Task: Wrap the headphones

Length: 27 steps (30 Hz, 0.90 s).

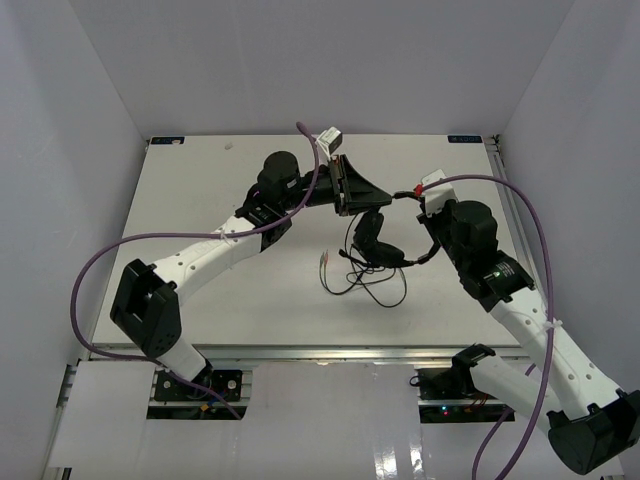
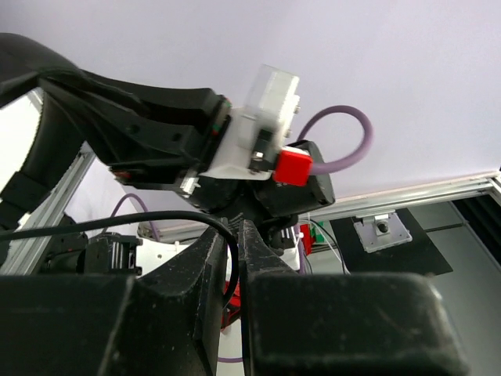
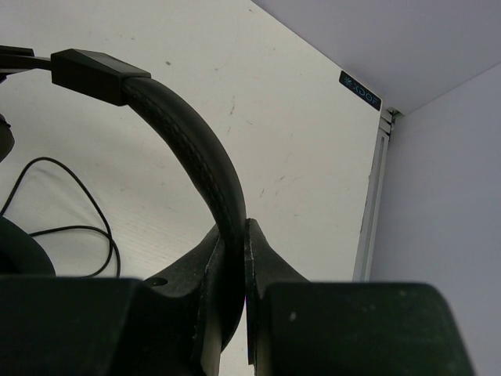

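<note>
The black headphones (image 1: 378, 245) hang just above the table's middle, earcups down. My right gripper (image 1: 422, 205) is shut on the padded headband (image 3: 196, 149), which runs up out of its jaws (image 3: 235, 231) in the right wrist view. My left gripper (image 1: 382, 199) is close beside it on the left. In the left wrist view it (image 2: 239, 227) is shut on the thin black cord (image 2: 117, 222), which curves down between the fingers. The rest of the cord (image 1: 372, 288) lies in loose loops on the table, with the reddish plugs (image 1: 322, 260) at its left end.
The white table (image 1: 200, 300) is boxed in by white walls at the back and both sides. A metal rail (image 3: 372, 196) runs along its right edge. Thick purple cables (image 1: 120, 250) arc out from both arms. The right arm's wrist camera housing (image 2: 262, 133) shows in the middle of the left wrist view.
</note>
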Motion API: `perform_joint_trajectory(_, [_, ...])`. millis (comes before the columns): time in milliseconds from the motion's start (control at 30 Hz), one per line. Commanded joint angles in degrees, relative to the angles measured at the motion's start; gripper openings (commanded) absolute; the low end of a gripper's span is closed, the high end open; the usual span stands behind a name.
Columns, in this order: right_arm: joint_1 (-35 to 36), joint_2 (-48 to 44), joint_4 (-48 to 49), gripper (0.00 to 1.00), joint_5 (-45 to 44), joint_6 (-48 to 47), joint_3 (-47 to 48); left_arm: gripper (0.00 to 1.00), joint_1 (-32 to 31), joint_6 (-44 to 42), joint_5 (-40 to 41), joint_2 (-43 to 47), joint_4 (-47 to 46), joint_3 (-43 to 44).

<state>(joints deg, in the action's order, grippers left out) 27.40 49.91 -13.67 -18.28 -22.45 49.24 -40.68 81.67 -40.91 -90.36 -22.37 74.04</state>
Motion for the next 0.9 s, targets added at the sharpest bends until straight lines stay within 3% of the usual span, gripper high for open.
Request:
perform_joint_trajectory(0, [0.12,-2.56,2.30,0.08,2.56,3.02,0.97,0.22,0.29,-1.76,1.27,3.89,4.36,-1.17])
perform_joint_trajectory(233, [0.11,-3.90,0.56,0.08,9.19,1.26,0.99,0.23,3.76,-2.35,4.39,9.39,10.88,-4.80])
perform_joint_trajectory(400, [0.20,-3.50,-0.91,0.08,16.79,-0.05,0.24,0.23,4.29,-0.73,1.00,5.08,8.75,-0.38])
perform_joint_trajectory(867, [2.29,-1.03,2.98,0.08,16.42,0.96,-0.50,0.24,2.13,-0.21,-2.80,-2.18,10.86,6.90])
